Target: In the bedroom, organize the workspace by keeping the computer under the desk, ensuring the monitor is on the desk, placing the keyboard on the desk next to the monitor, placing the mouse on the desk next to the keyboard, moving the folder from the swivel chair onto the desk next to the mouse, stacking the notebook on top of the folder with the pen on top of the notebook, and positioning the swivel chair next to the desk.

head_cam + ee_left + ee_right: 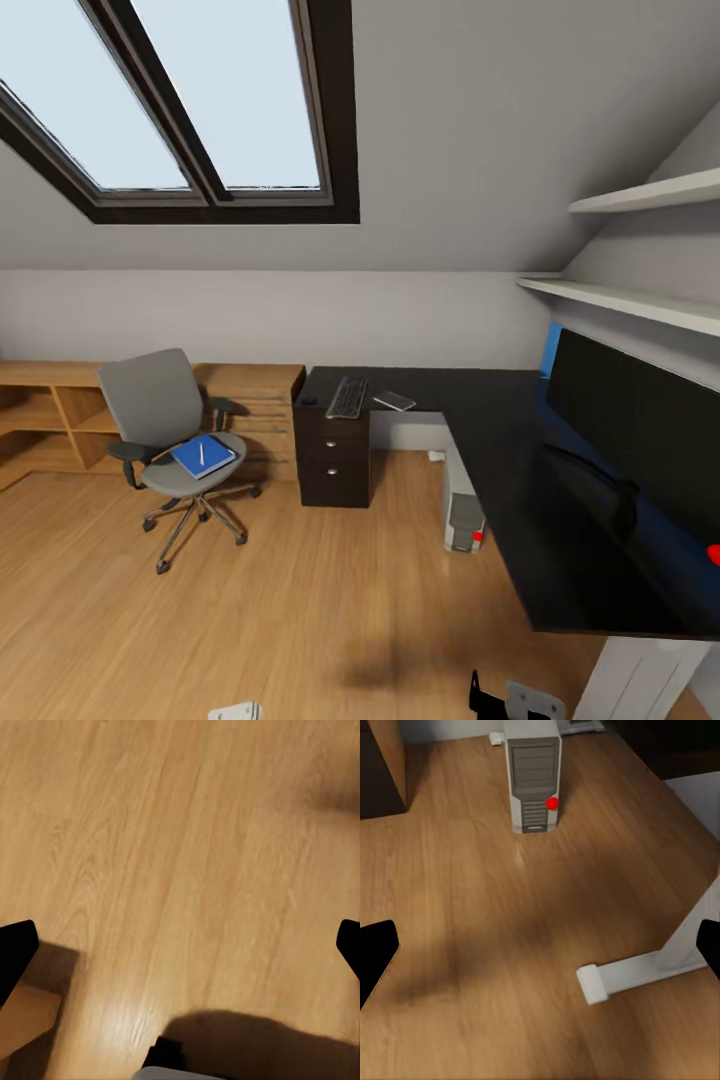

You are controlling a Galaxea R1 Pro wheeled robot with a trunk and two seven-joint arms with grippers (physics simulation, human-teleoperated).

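The blue flat folder (203,456) lies on the grey swivel chair (165,420), left of the black L-shaped counter (500,440) (nearer the left arm); both claws gape apart.

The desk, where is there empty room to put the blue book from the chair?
The desk has a wide bare stretch between the keyboard with the flat gadget beside it at the far end, and the monitor along the wall. The near corner in front of the monitor also looks bare. It is tightest around the keyboard.
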